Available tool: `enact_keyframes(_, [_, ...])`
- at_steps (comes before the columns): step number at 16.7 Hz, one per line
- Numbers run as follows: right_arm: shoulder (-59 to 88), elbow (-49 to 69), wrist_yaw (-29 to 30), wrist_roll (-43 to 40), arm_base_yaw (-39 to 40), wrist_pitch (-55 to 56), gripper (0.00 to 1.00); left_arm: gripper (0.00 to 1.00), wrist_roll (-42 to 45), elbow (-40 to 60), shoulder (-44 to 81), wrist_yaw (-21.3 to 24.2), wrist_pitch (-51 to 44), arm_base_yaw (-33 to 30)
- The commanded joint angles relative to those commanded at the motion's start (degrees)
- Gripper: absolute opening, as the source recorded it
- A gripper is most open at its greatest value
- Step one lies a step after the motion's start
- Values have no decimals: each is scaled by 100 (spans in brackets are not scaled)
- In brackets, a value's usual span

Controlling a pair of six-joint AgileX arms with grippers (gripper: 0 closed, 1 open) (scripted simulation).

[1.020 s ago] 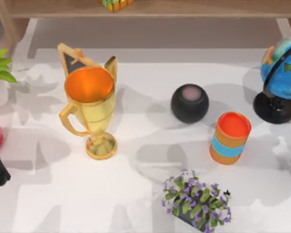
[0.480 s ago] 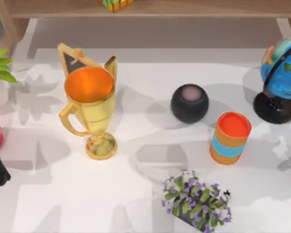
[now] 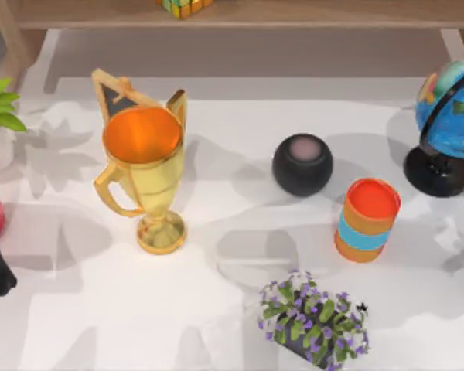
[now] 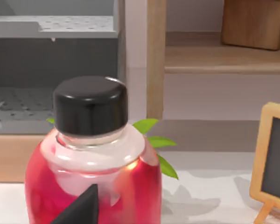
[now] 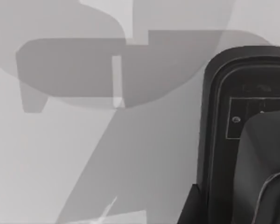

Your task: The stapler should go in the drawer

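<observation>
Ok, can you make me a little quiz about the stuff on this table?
1. True or false: the gold trophy lies on its side.
2. What stands nearer the globe: A) striped orange cup B) trophy C) flower pot?
3. Fill in: the red bottle has a ____ cap.

Key: 1 false, it stands upright. 2 A. 3 black.

We see a gold trophy (image 3: pixel 145 174) with an orange inside, a black ball-shaped speaker (image 3: pixel 302 164) with a dusty pink top, and a cup (image 3: pixel 366 219) banded orange and light blue (its inside red-orange). The globe (image 3: pixel 451 108) is blue with green patches on a black stand. The bottle (image 4: pixel 93 179) is red, black-capped.
</observation>
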Motion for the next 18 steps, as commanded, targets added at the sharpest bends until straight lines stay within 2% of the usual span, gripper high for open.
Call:
enact_keyframes(7, [-302, 317, -1, -9, -5, -645, 0, 100, 0, 0, 0, 0, 0, 0])
enact_keyframes(13, [-373, 394, 4, 1, -21, -751, 0, 100, 0, 0, 0, 0, 0, 0])
enact_keyframes(18, [-791, 1518, 119, 82, -352, -1518, 0, 100, 0, 0, 0, 0, 0, 0])
